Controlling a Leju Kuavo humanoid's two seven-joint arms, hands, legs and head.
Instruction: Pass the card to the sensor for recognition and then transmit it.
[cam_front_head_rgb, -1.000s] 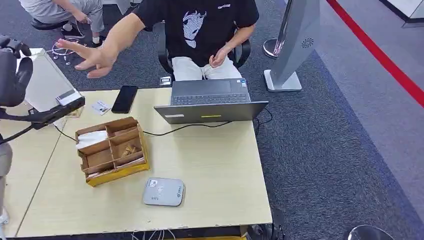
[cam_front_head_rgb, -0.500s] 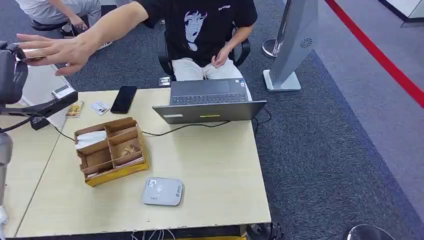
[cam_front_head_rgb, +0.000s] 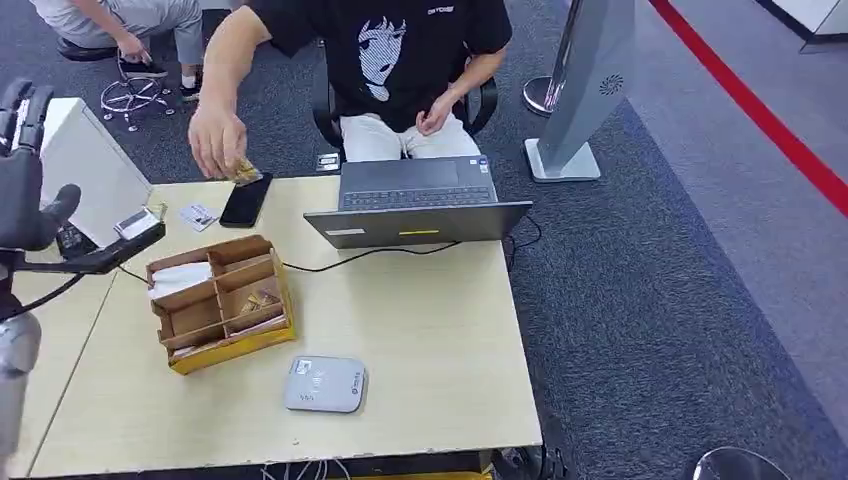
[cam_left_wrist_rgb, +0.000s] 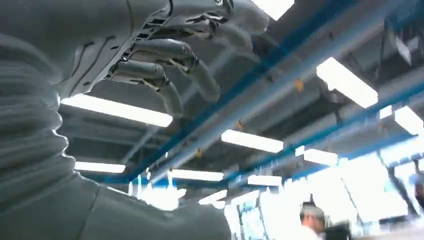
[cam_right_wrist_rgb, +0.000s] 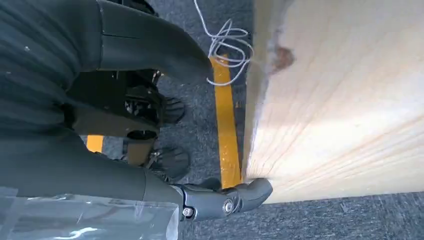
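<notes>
Head view: brown cardboard divided box holding white paper and small tan items, grey flat card sensor just beside it, person's hand beyond box pinching tan card, left hand raised, fingers loosely curled, empty; left wrist view: fingers loosely curled, nothing held; right wrist view: right hand beside pale wooden table edge, grasp cannot be told.

Open-plan office or demo floor. Dark grey carpet tiles with red barrier belt above floor. Light wooden desk carries open grey laptop, black smartphone, brown cardboard divided tray, flat grey card reader. Person in black printed T-shirt sits on office chair behind desk. Grey standing kiosk on metal base nearby. Left wrist view: rows of long ceiling light panels, blue ceiling beams.
</notes>
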